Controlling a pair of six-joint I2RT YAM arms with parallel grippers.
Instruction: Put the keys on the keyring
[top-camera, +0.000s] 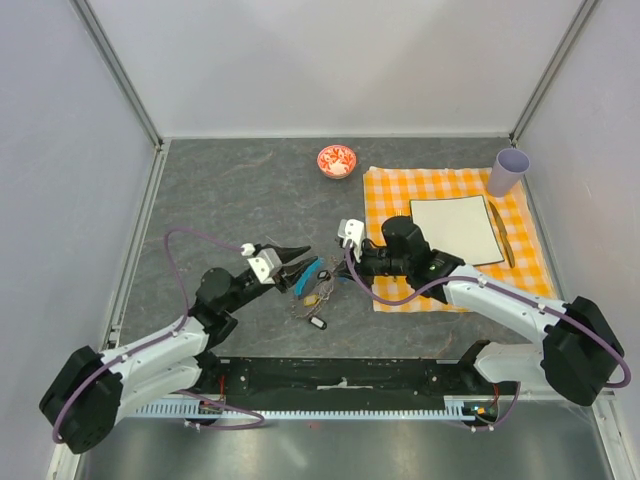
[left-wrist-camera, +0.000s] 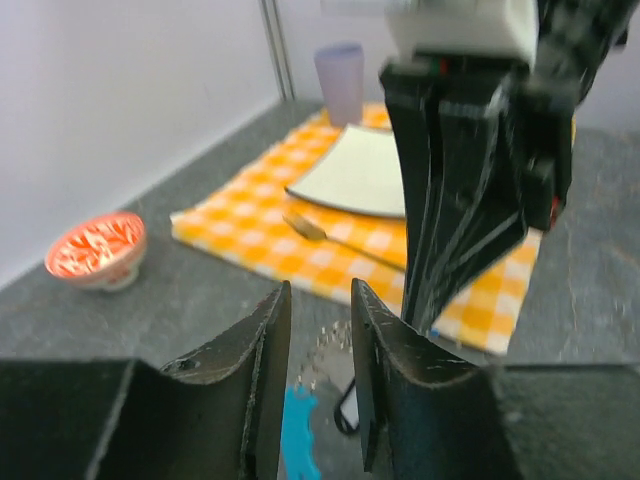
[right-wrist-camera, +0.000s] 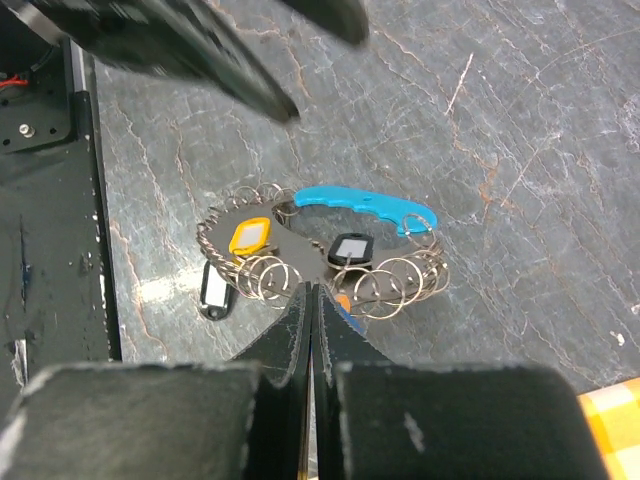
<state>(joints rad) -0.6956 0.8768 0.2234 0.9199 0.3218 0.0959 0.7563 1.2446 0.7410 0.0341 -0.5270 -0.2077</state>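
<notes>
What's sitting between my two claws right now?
The keyring, marked by its light-blue strip, with the keys bunched beside it; the top view shows it.

Right pincer (right-wrist-camera: 308, 300): fingers pressed together, tips well above the keyring (right-wrist-camera: 228, 214). Keyring lies flat on the grey marbled counter (right-wrist-camera: 500, 120), with its light-blue strip (right-wrist-camera: 360, 207) along the upper edge. Keys (right-wrist-camera: 250, 237) with yellow and black heads are bunched among the wire coils.

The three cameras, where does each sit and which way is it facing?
Top external: above and behind the arms, looking down on the table; both arms show, bases at bottom.
Left wrist: on the left arm, facing the checked cloth; its parted fingers show.
Right wrist: on the right arm, looking down at the keyring; its closed fingers show.
Shared: all three show the keyring's blue strip.
</notes>
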